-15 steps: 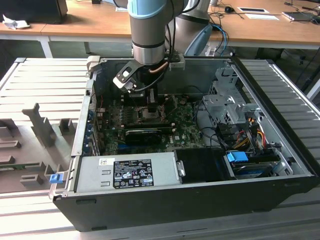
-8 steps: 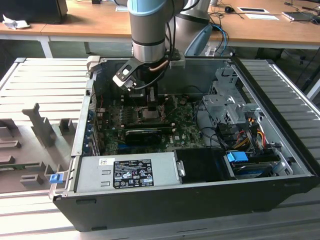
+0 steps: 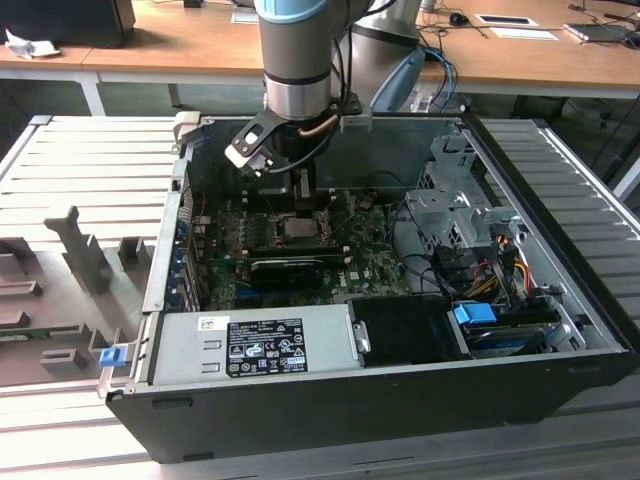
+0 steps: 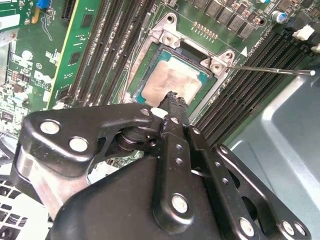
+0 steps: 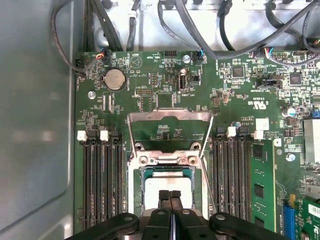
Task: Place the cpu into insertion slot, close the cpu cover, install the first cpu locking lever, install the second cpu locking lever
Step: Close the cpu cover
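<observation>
Exterior view: gripper (image 3: 303,198) low over green board (image 3: 375,265) at frame centre, just above cpu (image 3: 300,228). Second wrist view: fingers (image 4: 172,107) pressed together, holding nothing, tips over cpu's pale face, contact unclear; cpu sits in insertion slot (image 4: 150,45). First wrist view: cpu cover (image 5: 170,116) open, hinged up beyond slot. Judged step: closing cover. Push its free edge evenly, stay off cpu. Cover's tilt unclear; slot's near edge hidden behind gripper
</observation>
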Controlling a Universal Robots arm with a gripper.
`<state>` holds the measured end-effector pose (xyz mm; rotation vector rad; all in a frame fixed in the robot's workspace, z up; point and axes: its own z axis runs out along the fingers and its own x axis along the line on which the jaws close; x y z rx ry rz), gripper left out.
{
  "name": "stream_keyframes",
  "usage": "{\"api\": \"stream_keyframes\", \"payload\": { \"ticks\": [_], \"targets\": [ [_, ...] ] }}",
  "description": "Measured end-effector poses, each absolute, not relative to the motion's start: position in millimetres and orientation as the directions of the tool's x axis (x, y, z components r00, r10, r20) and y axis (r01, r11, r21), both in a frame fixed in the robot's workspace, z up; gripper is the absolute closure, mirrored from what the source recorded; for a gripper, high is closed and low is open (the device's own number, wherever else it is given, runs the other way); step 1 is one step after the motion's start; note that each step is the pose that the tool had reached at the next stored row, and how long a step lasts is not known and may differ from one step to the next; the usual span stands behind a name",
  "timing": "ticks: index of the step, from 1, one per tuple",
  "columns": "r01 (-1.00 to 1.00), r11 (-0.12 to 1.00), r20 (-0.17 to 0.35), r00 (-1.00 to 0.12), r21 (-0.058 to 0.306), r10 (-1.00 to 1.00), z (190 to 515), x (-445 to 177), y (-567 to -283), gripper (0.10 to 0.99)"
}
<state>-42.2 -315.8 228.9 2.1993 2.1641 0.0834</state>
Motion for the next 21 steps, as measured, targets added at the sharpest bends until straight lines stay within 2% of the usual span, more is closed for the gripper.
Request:
{"api": "stream_keyframes", "payload": {
  "ticks": [8,21],
  "targets": [
    [0.997,-0.016,-0.001,0.016,0.073,1.0,241.2,-41.6,-315.7,0.98],
    [0.997,-0.016,-0.001,0.016,0.073,1.0,241.4,-37.7,-315.8,0.98]
  ]
}}
